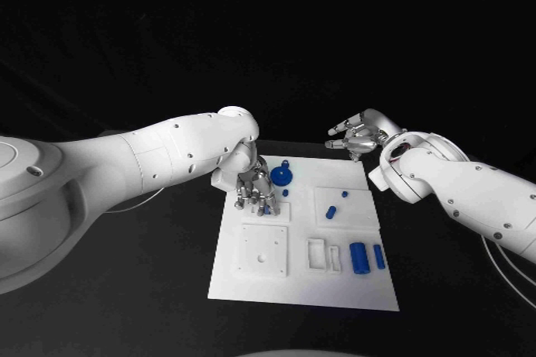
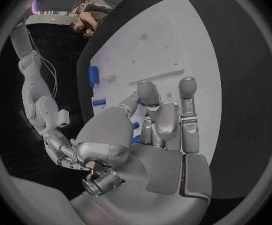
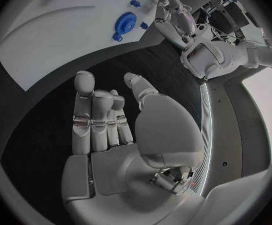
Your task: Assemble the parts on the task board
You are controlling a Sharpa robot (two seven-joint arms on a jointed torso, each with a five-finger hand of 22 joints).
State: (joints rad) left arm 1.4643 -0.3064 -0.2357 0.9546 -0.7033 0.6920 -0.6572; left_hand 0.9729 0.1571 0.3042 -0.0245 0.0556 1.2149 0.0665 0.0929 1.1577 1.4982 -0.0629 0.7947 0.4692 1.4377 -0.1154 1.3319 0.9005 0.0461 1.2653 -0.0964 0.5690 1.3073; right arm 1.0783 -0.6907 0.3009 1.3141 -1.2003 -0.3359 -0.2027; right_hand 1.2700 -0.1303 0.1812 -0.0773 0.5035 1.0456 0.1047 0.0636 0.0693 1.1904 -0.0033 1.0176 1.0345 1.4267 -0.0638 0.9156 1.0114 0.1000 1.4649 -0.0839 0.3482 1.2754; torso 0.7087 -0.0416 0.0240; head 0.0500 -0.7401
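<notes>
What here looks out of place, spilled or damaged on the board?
Nothing stands out. The task board lies flat and looks intact, the blue parts lie on it, none on the black table. The left hand is over the board; the right hand hovers open beyond its far edge.

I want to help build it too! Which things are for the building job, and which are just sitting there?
For the job: white task board; blue round part; blue cylinders; small blue peg; left hand, over the board.

Just there: black table; right hand, off the board.
</notes>
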